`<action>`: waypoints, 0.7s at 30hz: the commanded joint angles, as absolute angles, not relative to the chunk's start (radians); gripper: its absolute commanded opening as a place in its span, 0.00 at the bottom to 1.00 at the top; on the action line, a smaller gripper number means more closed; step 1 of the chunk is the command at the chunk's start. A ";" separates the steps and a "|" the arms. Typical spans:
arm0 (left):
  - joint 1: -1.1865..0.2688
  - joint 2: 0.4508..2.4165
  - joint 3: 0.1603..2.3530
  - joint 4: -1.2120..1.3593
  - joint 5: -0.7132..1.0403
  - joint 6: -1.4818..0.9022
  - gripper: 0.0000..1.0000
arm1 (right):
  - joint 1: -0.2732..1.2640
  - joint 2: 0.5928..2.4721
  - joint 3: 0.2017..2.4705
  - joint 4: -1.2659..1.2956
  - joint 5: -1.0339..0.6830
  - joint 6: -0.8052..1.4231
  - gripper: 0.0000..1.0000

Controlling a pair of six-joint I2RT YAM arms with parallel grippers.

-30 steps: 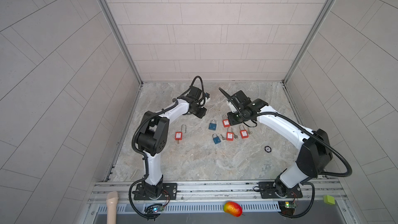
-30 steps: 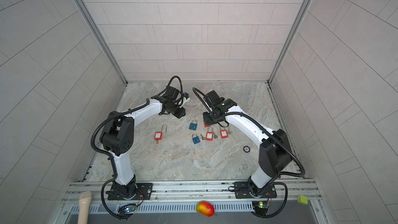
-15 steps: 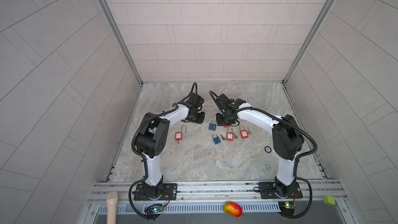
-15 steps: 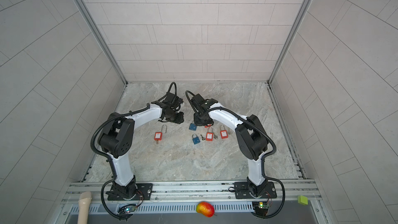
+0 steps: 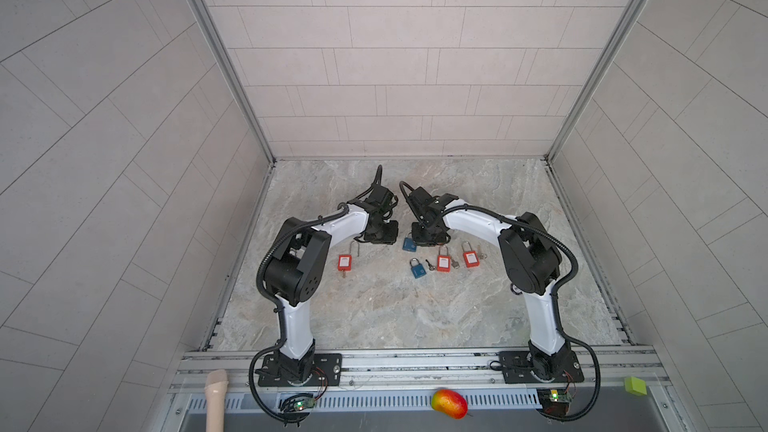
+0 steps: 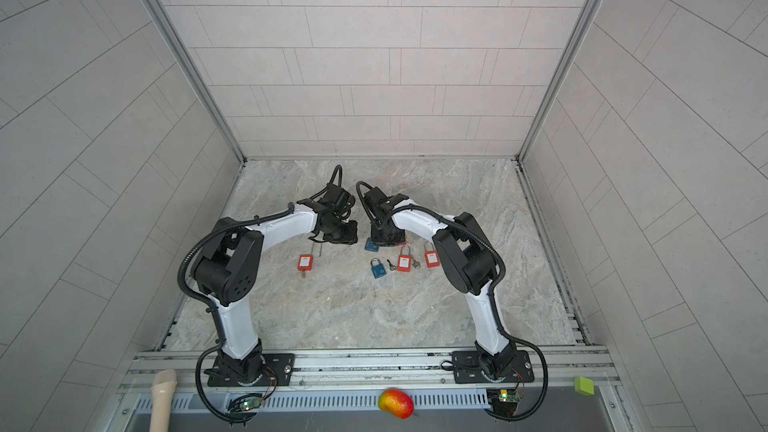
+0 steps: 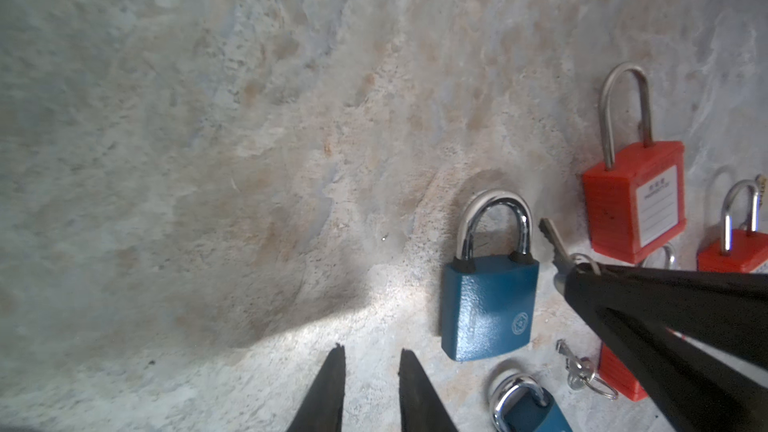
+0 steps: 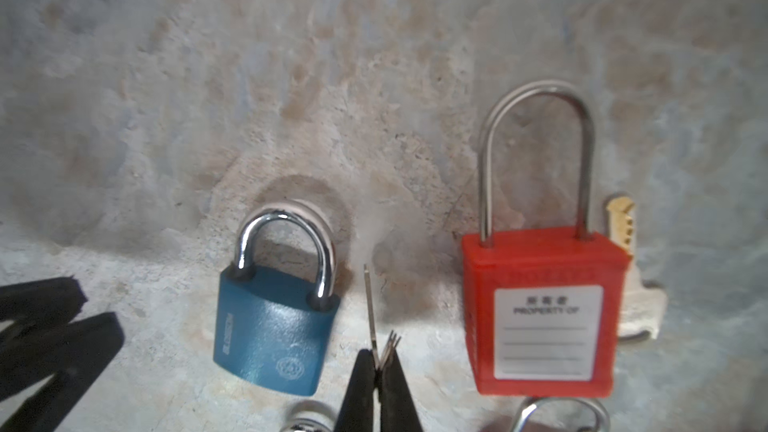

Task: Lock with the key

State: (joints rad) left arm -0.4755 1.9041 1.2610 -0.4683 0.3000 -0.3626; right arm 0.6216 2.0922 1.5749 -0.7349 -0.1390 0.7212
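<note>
Key (image 8: 371, 305) beside blue padlock (image 8: 272, 326), open floor (image 8: 166, 76) beyond

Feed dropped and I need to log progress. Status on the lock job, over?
Left gripper open, empty, beside blue padlock. Right gripper shut on key, key not yet in lock. Red padlock close by, apart from it.

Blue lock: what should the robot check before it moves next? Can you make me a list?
1. Key pinched in right gripper: ok.
2. Left gripper holding blue lock: not ok, open beside it, apart.
3. Key tip at keyhole: not ok, it lies alongside the lock's body.
4. Keyhole in sight: cannot tell, hidden.
5. Red lock clear of blue lock: ok.
</note>
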 commanded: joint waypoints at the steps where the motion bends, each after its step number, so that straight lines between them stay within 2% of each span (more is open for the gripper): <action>1: -0.489 1.926 1.268 -0.492 0.310 -0.424 0.29 | 0.627 2.099 1.597 -0.734 -0.146 0.738 0.11; 8: -0.506 1.952 1.283 -0.515 0.329 -0.463 0.30 | 0.627 2.037 1.571 -0.713 -0.119 0.711 0.32; 21: -0.529 2.021 1.348 -0.595 0.351 -0.484 0.31 | 0.597 1.868 1.519 -0.767 0.014 0.662 0.36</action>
